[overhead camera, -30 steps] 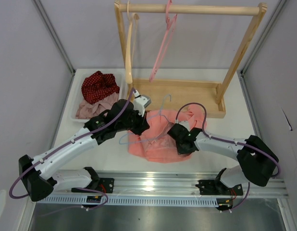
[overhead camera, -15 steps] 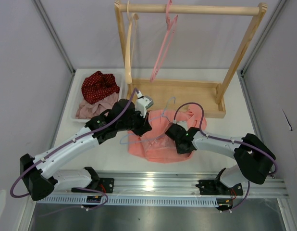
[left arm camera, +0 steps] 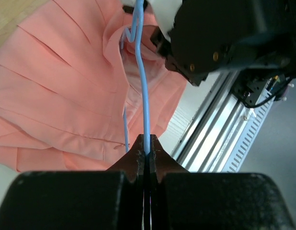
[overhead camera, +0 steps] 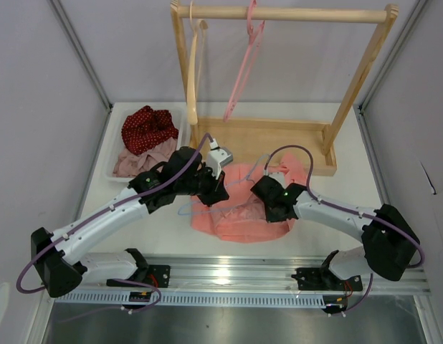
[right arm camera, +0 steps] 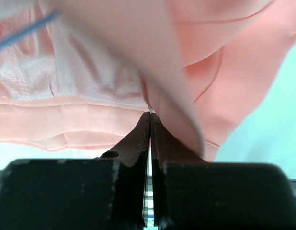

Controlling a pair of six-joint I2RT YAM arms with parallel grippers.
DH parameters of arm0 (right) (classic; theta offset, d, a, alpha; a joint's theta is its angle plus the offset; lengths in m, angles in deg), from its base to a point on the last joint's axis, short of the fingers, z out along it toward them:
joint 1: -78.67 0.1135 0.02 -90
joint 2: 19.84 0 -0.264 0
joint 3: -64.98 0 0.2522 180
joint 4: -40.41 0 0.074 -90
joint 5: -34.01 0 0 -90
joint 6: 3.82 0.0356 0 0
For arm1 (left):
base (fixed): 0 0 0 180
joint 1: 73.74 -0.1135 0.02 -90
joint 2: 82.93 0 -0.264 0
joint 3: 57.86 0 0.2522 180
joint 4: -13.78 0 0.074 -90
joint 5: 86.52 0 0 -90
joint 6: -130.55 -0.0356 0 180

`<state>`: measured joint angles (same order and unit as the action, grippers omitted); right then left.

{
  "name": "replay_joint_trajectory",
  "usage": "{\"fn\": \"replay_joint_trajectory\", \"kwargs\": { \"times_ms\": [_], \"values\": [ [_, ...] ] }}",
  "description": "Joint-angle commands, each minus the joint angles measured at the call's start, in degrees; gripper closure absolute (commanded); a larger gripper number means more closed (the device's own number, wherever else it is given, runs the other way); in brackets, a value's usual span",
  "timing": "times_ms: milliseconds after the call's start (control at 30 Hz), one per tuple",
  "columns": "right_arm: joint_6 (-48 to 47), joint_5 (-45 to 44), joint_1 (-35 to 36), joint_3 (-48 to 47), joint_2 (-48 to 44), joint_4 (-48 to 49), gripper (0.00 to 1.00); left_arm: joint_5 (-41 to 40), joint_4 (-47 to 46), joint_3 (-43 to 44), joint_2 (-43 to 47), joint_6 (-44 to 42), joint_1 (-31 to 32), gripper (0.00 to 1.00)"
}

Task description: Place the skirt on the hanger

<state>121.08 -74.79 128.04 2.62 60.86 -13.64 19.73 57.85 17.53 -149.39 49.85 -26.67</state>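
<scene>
The skirt lies beneath the hanger, whose wire runs straight out from your left gripper clamping it; your right gripper pinches skirt fabric alongside.

wood rack back: pink hanger + wood hanger | white tray left: red dotted cloth on mauve cloth
</scene>
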Motion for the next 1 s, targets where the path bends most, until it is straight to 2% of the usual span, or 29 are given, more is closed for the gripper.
{"fn": "replay_joint_trajectory", "kwargs": {
  "times_ms": [0,433,700,967],
  "values": [
    [0.17,-1.14,-2.25,-3.25,-2.75,-2.51,1.0,4.57,0.45,2.8,-0.25,-2.97,-0.31,1.0],
    [-2.64,0.97,-10.95,-8.35,-3.1,-3.3,1.0,8.8,1.42,2.09,2.12,-2.18,-0.31,1.0],
    [-2.99,2.28,-13.59,-7.39,-3.54,-2.42,1.0,4.66,4.15,2.27,3.35,-1.74,-0.49,1.0],
    [-3.43,4.57,-15.17,-5.99,-5.29,-1.72,1.0,7.12,-7.53,-3.34,5.99,4.48,-1.19,1.0]
  ]
}}
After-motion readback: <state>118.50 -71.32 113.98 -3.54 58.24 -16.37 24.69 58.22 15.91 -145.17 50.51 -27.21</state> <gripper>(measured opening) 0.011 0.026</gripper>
